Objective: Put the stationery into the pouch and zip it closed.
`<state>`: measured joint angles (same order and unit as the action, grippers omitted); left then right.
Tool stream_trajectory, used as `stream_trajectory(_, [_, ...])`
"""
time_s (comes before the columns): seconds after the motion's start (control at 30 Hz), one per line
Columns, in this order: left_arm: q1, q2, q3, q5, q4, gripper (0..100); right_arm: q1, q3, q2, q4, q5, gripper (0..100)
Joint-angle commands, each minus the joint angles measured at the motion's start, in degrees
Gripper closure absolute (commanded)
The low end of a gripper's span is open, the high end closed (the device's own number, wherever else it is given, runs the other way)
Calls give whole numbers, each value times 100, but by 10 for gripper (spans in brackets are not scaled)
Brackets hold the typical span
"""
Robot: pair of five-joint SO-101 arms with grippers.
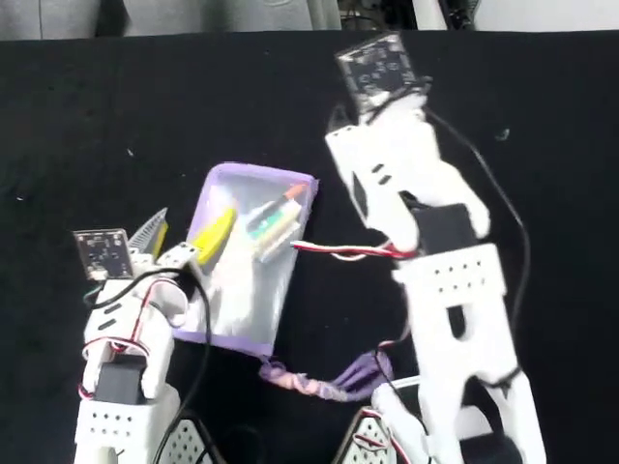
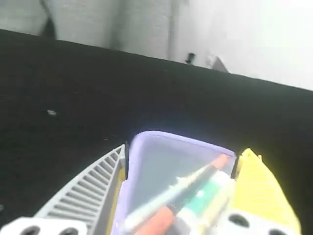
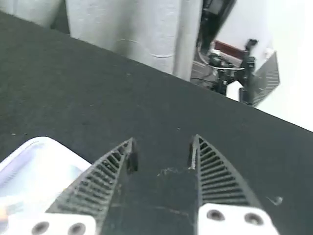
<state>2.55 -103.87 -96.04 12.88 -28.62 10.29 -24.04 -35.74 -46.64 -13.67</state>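
Pouch point(image 1: 247, 290): clear, purple-edged, flat on your black tabletop point(image 1: 97, 116), pens point(image 1: 271, 220) inside. Your left end effector point(image 2: 185, 149): fingers spread, straddling the pouch's edge. Your right end effector point(image 3: 161, 147): fingers apart, over the tabletop just beside it.

Matt black cloth-like table point(image 1: 542, 116), glossy clear plastic pouch point(image 1: 242, 300) edged in purple fabric, smooth plastic pens point(image 1: 276, 217) at its 12 o'clock end, braided purple cord point(image 1: 319, 385) at 5 o'clock, right gripper point(image 3: 163, 141) with ribbed matt plastic fingers point(image 3: 217, 171), left gripper point(image 2: 185, 149) with one smooth yellow plastic finger point(image 2: 259, 191).
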Motion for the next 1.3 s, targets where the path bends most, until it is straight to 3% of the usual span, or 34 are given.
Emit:
stream_trajectory(0.0, [418,-62,40,62,123,648,-369,338,-435,-369,53,819])
stream_trajectory(0.2, [892,-62,338,62,114,661,-835,338,-822,-1116,53,819])
stream_trajectory(0.4, [1367,-62,708,53,-9,855,-1134,330,-1499,-1653,53,819])
stream_trajectory(0.53, [1596,-62,1376,9,-888,954,-1240,321,-2070,-2180,53,819])
stream_trajectory(0.7, [1710,-62,2501,9,-2312,970,-1231,110,-2914,-2629,53,823])
stream_trajectory(0.9, [1675,-62,3749,-202,-4053,970,-1196,-558,-4101,-2611,53,975])
stream_trajectory(1.27, [1657,-79,3960,-1116,-5037,970,-1196,-2000,-6211,-2602,9,977])
